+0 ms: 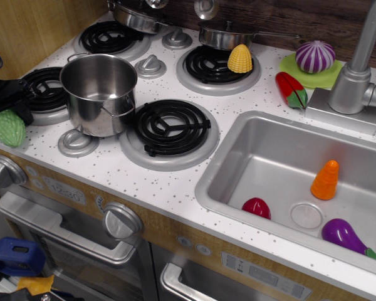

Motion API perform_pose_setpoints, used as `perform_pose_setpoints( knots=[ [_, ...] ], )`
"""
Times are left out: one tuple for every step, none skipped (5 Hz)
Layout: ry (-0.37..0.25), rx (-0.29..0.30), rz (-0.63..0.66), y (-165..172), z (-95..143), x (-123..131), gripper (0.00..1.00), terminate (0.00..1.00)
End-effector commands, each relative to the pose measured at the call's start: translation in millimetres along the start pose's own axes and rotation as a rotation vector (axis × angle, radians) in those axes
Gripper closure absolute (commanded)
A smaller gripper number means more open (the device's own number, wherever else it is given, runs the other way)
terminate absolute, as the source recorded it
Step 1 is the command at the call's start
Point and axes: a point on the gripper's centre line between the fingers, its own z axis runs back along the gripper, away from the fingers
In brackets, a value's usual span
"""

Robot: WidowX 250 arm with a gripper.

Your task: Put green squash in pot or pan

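The light green, bumpy green squash (7,129) is at the far left edge of the counter, lying beside the front-left burner (42,89) with one end pointing to the front. My black gripper (11,110) comes in from the left edge and is closed around the squash's upper part; most of the arm is out of view. The empty steel pot (100,93) stands just to the right, between the two front burners. A small steel pan (222,36) sits on the back-right burner.
A yellow corn-like cone (240,58) leans by the pan. A second pan (136,17) is at the back left. A red pepper (291,89) and a purple onion (315,56) lie by the faucet (357,75). The sink (263,157) holds several toys.
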Motion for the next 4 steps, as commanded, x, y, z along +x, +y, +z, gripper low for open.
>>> perform_pose_setpoints(
  knots=[
    [-0.095,0.058,-0.064,-19,46,16,1.00,0.00],
    [-0.114,0.134,-0.079,-41,82,20,1.00,0.00],
    [-0.148,0.199,-0.074,-61,109,14,1.00,0.00],
    [-0.201,0.251,-0.087,-87,128,8,1.00,0.00]
  ],
)
